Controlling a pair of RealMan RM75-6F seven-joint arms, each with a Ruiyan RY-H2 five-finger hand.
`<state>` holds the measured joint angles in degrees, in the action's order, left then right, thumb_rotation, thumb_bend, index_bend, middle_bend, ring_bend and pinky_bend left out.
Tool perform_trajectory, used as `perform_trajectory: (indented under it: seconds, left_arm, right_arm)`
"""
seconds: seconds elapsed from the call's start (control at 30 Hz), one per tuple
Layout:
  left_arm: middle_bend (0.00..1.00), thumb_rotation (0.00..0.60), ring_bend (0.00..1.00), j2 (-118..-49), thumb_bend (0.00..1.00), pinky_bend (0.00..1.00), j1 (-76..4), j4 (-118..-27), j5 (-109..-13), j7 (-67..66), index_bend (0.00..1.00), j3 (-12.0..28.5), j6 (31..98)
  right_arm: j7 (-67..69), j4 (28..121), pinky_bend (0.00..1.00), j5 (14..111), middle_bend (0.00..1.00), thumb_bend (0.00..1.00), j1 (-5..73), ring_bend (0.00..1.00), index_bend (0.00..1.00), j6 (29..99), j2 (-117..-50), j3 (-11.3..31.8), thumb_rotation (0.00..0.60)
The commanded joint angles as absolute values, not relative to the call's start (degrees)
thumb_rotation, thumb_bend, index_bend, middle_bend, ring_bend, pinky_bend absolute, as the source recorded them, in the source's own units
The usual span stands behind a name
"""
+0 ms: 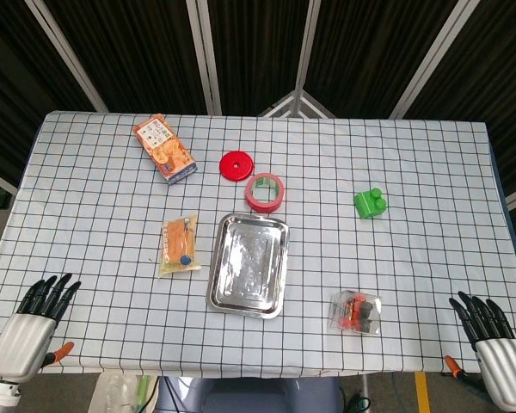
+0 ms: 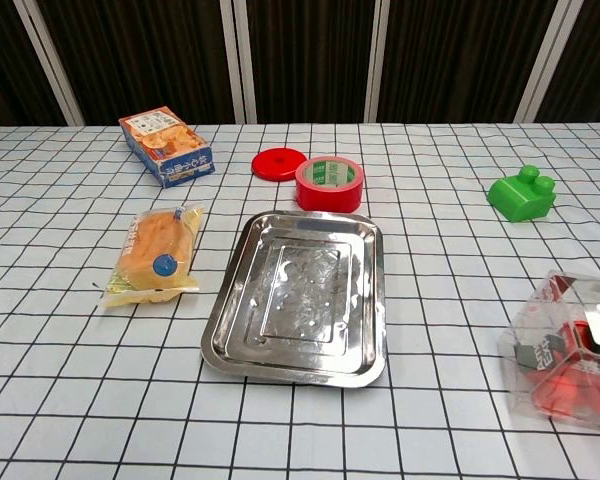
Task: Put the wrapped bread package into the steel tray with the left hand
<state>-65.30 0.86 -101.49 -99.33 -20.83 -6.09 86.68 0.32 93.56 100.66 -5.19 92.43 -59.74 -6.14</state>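
Checkered counter [image 1: 413,172] before us, bread package [image 1: 180,245] lying just left of steel tray [image 1: 249,264], our left robot hand [image 1: 36,323] and right robot hand [image 1: 492,340] at near corners, seemingly empty, fingers apart.

Bright, even, sharp; tray [image 2: 365,300] glare.

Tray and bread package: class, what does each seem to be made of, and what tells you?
Tray: polished metal, likely steel; its surface mirrors light. Bread package: thin clear plastic film, probably; the orange loaf shows through and the edges glint and crinkle.
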Motion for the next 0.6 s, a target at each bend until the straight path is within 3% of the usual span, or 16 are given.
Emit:
perform_trajectory:
  seconds: [0.03,0.2,0.6]
  left_arm:
    - [0.0,0.6,0.0,-65.33,0.07,0.09,0.87,-101.41,-99.27,-20.83,0.0,-6.08,86.66]
    - [0.0,0.6,0.0,-66.17,0.07,0.09,0.1,-100.66,-99.13,-20.89,0.0,-5.47,85.82]
    - [0.0,0.6,0.0,-76.42,0.02,0.02,-12.68,-89.45,-100.43,-20.94,0.0,2.06,75.19]
  right_arm:
    - [0.27,93.6,0.0,100.73,0.0,0.3,-5.15,0.0,0.0,92.41,-59.76,-6.14,0.6]
    - [0.14,93.66,0.0,100.81,0.0,0.3,-4.86,0.0,0.0,91.92,-59.81,-6.14,0.6]
    - [2.49,93.93,0.0,98.79,0.0,0.3,-3.27,0.0,0.0,89.69,-59.3,-5.15,0.6]
